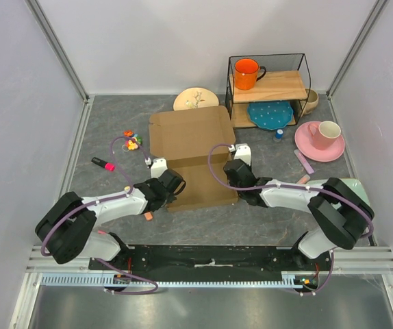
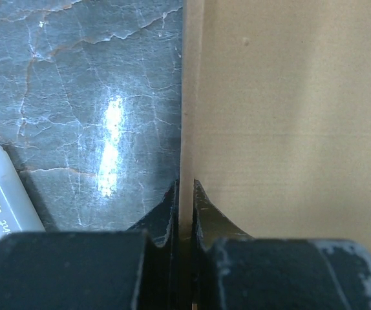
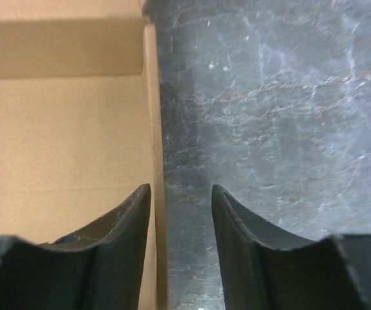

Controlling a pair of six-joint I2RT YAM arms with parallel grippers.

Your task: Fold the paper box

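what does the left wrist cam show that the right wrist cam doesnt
Only left wrist: the left gripper shut on the paper box edge, and a white labelled tube lying on the table. Only right wrist: the right gripper open, straddling the box's side edge. Both: brown cardboard meeting the grey marbled tabletop.

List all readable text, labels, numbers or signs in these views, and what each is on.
No text can be quoted from any view.
White plastic marker-like tube: dark print along its side, too blurred and cropped to read.
Plain brown cardboard paper box: unprinted.
Orange mug, pink cup, teal dotted plate: no text visible.
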